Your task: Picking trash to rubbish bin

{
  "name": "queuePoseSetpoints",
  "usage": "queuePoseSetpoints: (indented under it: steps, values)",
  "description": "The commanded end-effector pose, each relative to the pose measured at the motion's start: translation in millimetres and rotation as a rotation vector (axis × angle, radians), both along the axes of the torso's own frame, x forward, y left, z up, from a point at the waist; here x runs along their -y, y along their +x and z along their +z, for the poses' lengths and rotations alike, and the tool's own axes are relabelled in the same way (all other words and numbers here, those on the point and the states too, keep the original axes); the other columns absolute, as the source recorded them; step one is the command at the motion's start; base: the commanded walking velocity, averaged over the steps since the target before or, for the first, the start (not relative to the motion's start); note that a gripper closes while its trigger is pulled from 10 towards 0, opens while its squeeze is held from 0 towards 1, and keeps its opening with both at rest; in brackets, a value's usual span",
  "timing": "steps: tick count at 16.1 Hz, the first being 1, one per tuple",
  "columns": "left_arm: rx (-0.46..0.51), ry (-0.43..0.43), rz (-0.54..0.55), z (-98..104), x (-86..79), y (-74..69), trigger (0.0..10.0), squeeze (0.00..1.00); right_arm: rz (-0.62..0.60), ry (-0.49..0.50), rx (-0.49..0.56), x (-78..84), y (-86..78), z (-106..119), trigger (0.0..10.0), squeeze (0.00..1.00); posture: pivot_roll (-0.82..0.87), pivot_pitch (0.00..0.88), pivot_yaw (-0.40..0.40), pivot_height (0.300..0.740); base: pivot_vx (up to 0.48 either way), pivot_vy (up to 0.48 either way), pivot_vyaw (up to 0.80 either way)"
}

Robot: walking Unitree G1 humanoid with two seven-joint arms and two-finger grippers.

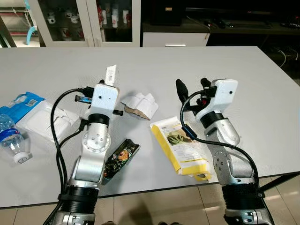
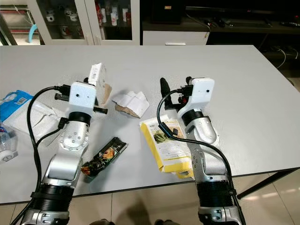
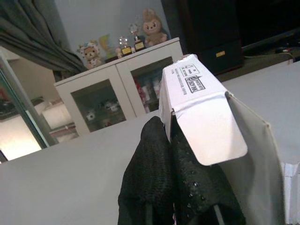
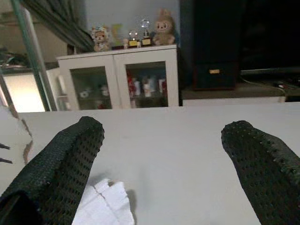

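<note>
Both arms reach forward over the grey desk (image 1: 262,89) with forearms raised. The left gripper (image 3: 171,136) is lifted clear of the surface, its two black fingers (image 3: 150,173) pinched together on the edge of a small white carton (image 1: 111,75), which stands up above the wrist with one flap (image 3: 213,126) hanging open. Black print runs along the carton's side, but it is too small and slanted to read.

The right gripper (image 1: 193,86) hovers above the desk with its fingers spread wide and nothing between them; from its wrist a torn white box (image 4: 105,204) shows on the desk below.

That torn box (image 1: 140,105), white outside and brown inside, lies between the two grippers. A yellow packet (image 1: 180,145) with a white label and a green picture lies flat partly under the right forearm; its text cannot be made out. A dark snack wrapper (image 1: 121,157) lies beside the left forearm near the desk's front edge. On the robot's far left are a white pack (image 1: 42,119), a blue pack (image 1: 23,105) with a white sticker, and a clear bottle (image 1: 11,138) with a blue label, lying on its side. A white glass-door cabinet (image 4: 124,77) behind the desk carries plush toys and small trophies on top.
</note>
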State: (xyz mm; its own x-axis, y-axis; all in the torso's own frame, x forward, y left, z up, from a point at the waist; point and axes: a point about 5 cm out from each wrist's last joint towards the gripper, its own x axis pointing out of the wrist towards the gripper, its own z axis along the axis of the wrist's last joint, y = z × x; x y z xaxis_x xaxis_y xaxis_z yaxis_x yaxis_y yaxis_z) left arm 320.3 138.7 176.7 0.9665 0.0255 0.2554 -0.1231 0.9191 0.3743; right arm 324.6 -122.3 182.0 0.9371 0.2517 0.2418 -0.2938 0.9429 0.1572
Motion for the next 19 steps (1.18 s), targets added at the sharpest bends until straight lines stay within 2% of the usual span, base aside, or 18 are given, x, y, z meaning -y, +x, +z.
queuePoseSetpoints:
  steps: [1,19]
  values:
    - [0.025,0.006,-0.008,4,6.4,1.5,10.0,0.0,-0.02,-0.006,0.016,3.2,2.1,3,10.0,0.0,0.0,0.005,-0.052,0.74,-0.3,0.0,0.0]
    - [0.034,0.001,0.009,6,5.6,2.8,10.0,0.0,-0.024,0.005,-0.025,7.4,-1.2,-10,10.0,0.0,-0.01,0.032,-0.05,0.74,-0.281,0.0,0.0]
